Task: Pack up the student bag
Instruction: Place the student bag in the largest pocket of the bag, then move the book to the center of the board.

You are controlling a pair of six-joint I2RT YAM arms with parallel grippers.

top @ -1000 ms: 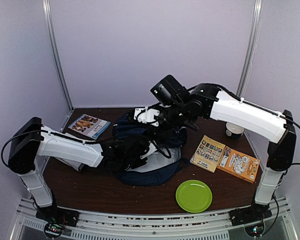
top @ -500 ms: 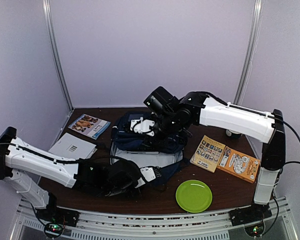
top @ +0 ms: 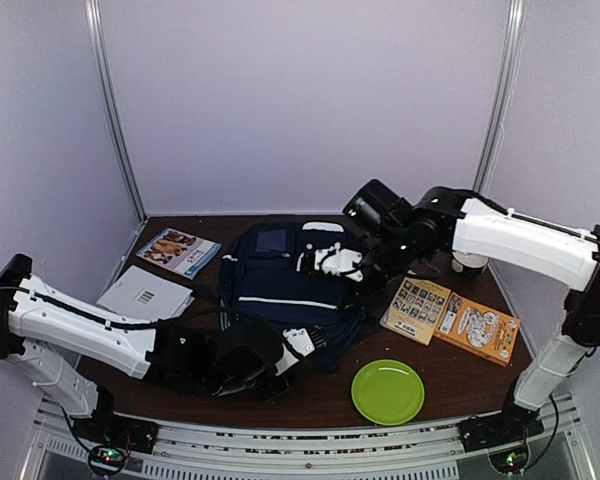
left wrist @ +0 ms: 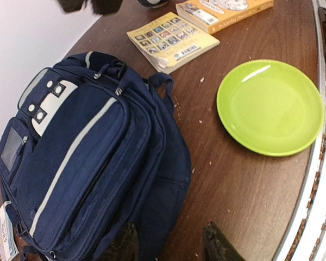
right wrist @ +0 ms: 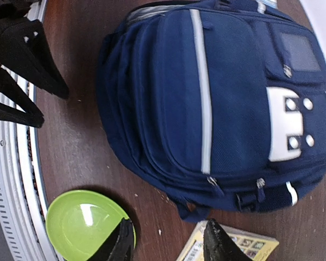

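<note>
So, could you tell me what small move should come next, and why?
Probably move the right claw away from the student bag, to the right toward the booklets. The bag lies flat and its flap is folded down but not zipped, that claw and the left claw are open and empty, and the yellow booklet and green plate lie outside it.

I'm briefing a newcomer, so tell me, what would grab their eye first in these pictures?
The big navy student bag lies flat in the middle of the table, white stripe up. Right of it, near the front edge, sits a bright green plate, with an orange booklet farther back.
</note>
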